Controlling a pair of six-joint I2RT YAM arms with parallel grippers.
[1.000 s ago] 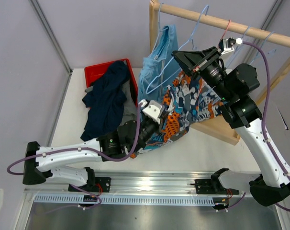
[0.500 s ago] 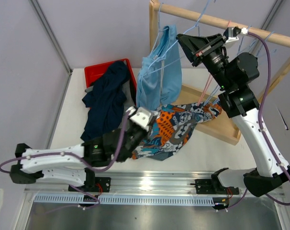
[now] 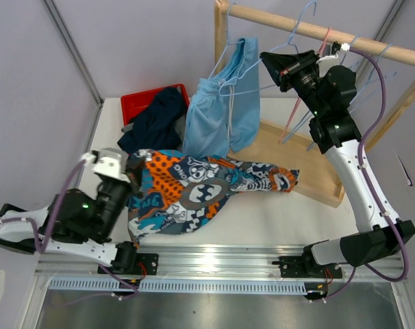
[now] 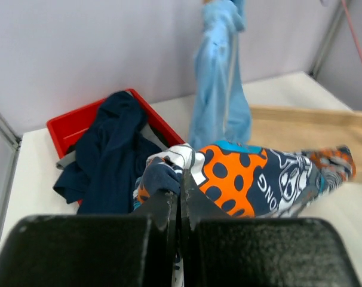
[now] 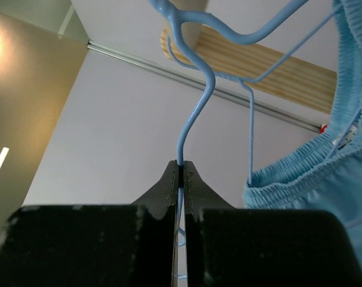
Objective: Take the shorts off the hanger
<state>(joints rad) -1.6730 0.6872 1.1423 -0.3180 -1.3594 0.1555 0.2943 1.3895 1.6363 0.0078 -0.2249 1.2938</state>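
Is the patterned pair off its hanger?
Off: the orange, blue and white patterned fabric shorts are held up above the table, one end pinched by the left end effector.

The left arm (image 3: 77, 212) is raised high over the near-left part of the bench (image 3: 296, 212), folded at the elbow. The left wrist (image 3: 115, 188) is angled up toward the far right, and its jaws are pressed fully together on a fold of the patterned shorts (image 4: 244, 179). The right arm (image 3: 353, 168) stands tall from its near-right base, with the forearm rising steeply. The right wrist (image 3: 331, 83) bends leftward at the top, its jaws closed tight on the thin stem of a blue hanger (image 5: 196, 110).
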